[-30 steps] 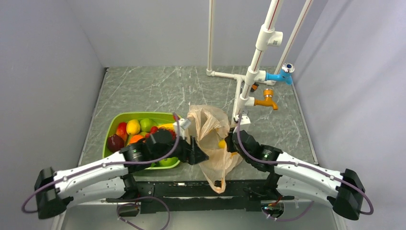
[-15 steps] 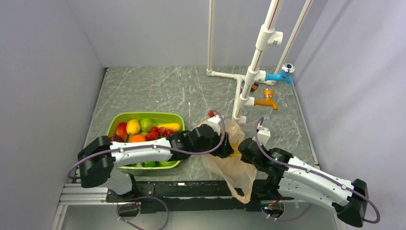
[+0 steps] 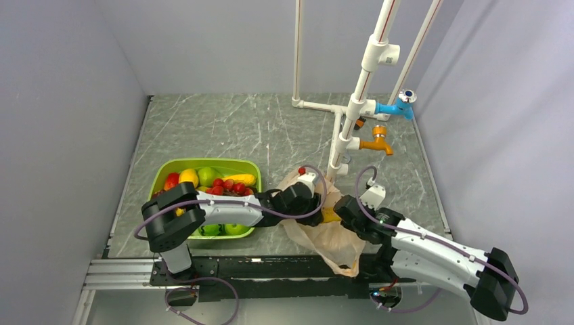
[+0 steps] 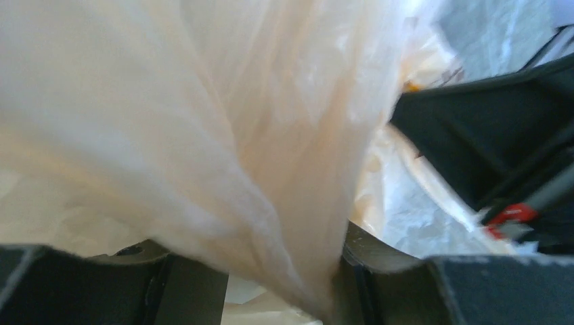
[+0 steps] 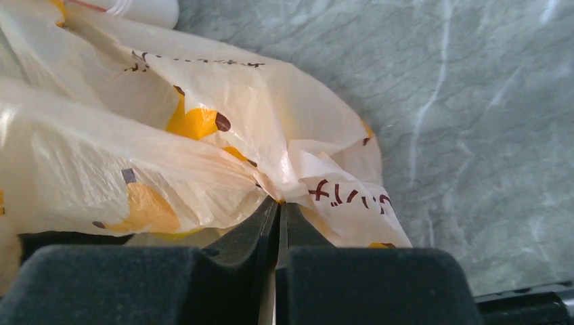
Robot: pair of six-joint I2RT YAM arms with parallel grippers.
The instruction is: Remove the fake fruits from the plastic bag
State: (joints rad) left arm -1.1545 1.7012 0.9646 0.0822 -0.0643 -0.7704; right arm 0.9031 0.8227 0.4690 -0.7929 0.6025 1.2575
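The peach plastic bag point(image 3: 336, 245) lies crumpled between my two arms and hangs over the table's near edge. My right gripper point(image 3: 340, 207) is shut on a pinch of its film point(image 5: 291, 186), right at the fingertips point(image 5: 265, 215). My left gripper point(image 3: 317, 208) is pushed into the bag from the left. Its jaws stand apart with a thick fold of film point(image 4: 271, 223) between the fingers point(image 4: 386, 267). A yellow-orange shape point(image 3: 330, 217) shows through the bag; I cannot tell if it is fruit or print. A bunch of red balls point(image 3: 227, 184) lies among other fruits in the green tub point(image 3: 203, 163).
The green tub sits left of the bag under my left arm, filled with several fake fruits. A white pipe rack point(image 3: 352, 115) with a blue tap point(image 3: 396, 107) and an orange tap point(image 3: 376, 143) stands just behind the bag. Its base pipe point(image 5: 145, 9) lies beside the film.
My left arm has swung right from over the tub into the bag and its jaws have narrowed. The bag has dropped from upright to flattened. The right gripper has shifted right and down with it.
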